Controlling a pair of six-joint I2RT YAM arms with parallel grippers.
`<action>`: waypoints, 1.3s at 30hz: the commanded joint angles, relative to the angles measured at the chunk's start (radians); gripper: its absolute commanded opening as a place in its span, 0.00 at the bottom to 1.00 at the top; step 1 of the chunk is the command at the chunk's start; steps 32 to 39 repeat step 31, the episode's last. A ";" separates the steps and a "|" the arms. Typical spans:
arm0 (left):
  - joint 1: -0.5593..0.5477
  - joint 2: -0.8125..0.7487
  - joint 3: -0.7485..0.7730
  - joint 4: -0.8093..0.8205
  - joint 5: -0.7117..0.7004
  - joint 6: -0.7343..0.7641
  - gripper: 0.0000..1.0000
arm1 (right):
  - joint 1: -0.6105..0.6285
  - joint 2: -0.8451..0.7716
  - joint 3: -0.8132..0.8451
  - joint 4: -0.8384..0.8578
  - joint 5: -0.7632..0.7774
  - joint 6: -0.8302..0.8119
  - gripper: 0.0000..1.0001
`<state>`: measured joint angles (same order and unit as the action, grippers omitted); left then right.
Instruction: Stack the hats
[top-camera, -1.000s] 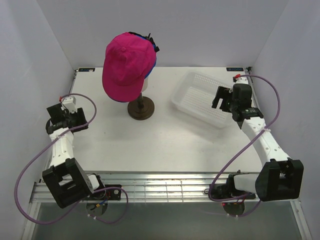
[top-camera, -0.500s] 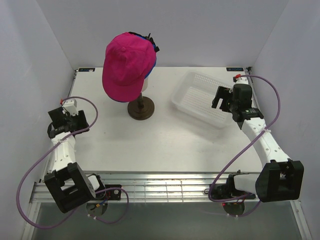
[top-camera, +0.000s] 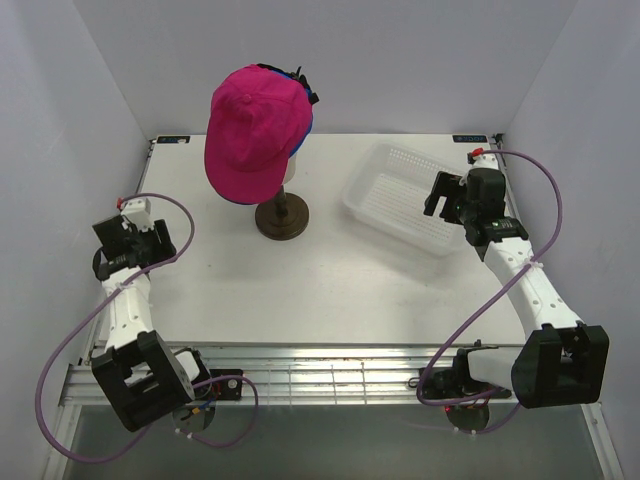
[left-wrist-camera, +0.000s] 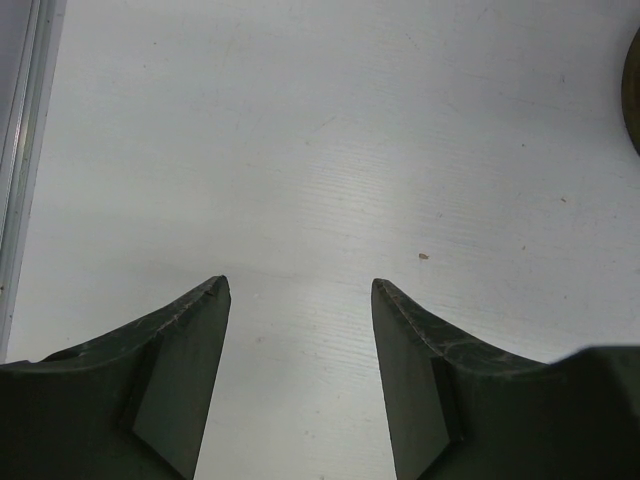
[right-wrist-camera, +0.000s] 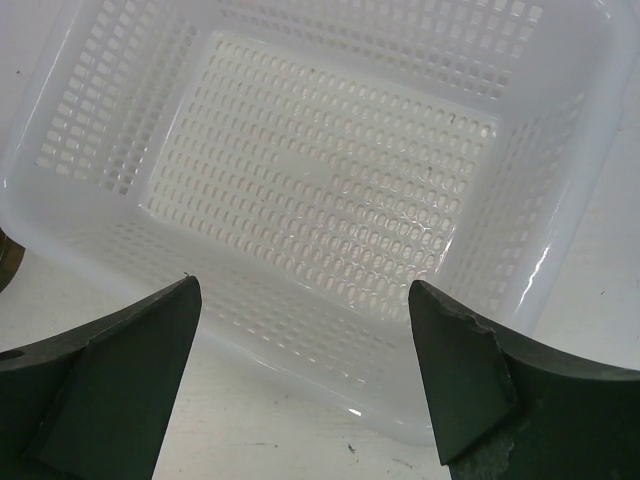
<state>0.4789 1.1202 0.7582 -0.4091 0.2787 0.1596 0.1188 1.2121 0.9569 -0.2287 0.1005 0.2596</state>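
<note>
A magenta hat (top-camera: 252, 125) sits on top of a stack on the mannequin head. A bright blue hat (top-camera: 313, 98) shows only as a thin edge under it at the back right. A second magenta hat cannot be told apart. The head is hidden by the hats. My left gripper (top-camera: 140, 243) is open and empty over bare table at the left, far from the hats; it also shows in the left wrist view (left-wrist-camera: 300, 285). My right gripper (top-camera: 438, 196) is open and empty at the near edge of the basket; it also shows in the right wrist view (right-wrist-camera: 300, 290).
The head's dark round stand (top-camera: 281, 218) is at the table's back middle, and its edge shows in the left wrist view (left-wrist-camera: 634, 90). A white mesh basket (top-camera: 385, 165) stands at the back right, empty in the right wrist view (right-wrist-camera: 110, 120). Walls close in on three sides.
My left arm has hardly moved. The right arm and the hats have not moved.
</note>
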 joint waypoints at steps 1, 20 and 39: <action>0.010 -0.037 -0.014 0.016 0.028 0.000 0.70 | 0.001 -0.026 -0.001 0.038 -0.007 0.010 0.89; 0.020 -0.036 -0.011 0.010 0.051 -0.002 0.70 | -0.001 -0.025 0.006 0.038 -0.025 0.010 0.89; 0.021 -0.048 -0.025 0.016 0.085 -0.005 0.70 | 0.001 -0.062 -0.023 0.065 0.002 0.027 0.90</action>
